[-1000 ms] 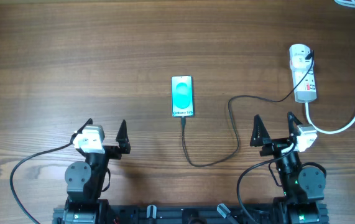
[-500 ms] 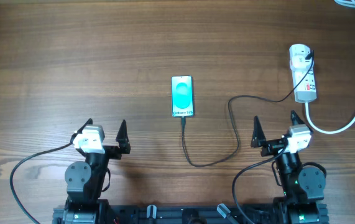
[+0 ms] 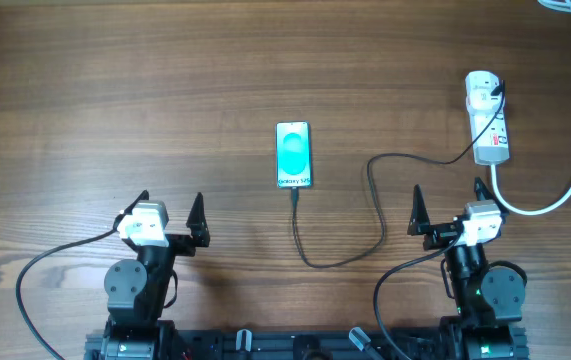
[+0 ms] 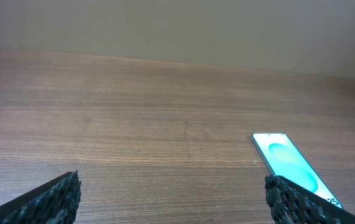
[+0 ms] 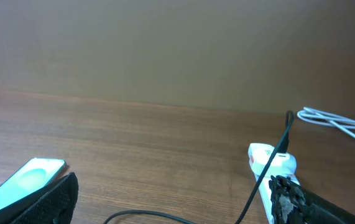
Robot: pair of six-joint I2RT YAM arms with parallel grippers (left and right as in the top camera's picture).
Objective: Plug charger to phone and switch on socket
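Seen from overhead, a wooden table (image 3: 115, 90) holds one phone, one charger cable, one socket strip and one thick white cord, with two robot arms at the near edge.

The phone (image 3: 294, 154) lies flat near the middle of the table, its teal screen facing up and a white strip of text at its near end. The charger (image 3: 380, 215), a single thin black cable, meets the phone's near short edge. From there it runs toward the robot, loops to the right, climbs back up and crosses to the socket. Whether its tip is fully seated in the phone cannot be told.

The socket (image 3: 487, 117), a white strip with red markings, lies at the far right, well apart from the phone. The black cable reaches its far end. The position of its switch cannot be made out. The white cord (image 3: 545, 209) leaves the socket's near end, curves right, and runs up along the table's right edge.

The left gripper (image 3: 170, 200) hovers at the near left, jaws spread wide and holding nothing. The right gripper (image 3: 448, 192) hovers at the near right, beside the cable loop, jaws also spread wide and empty.

The left wrist camera shows the phone at lower right. The right wrist camera shows the phone at lower left and the socket at lower right.
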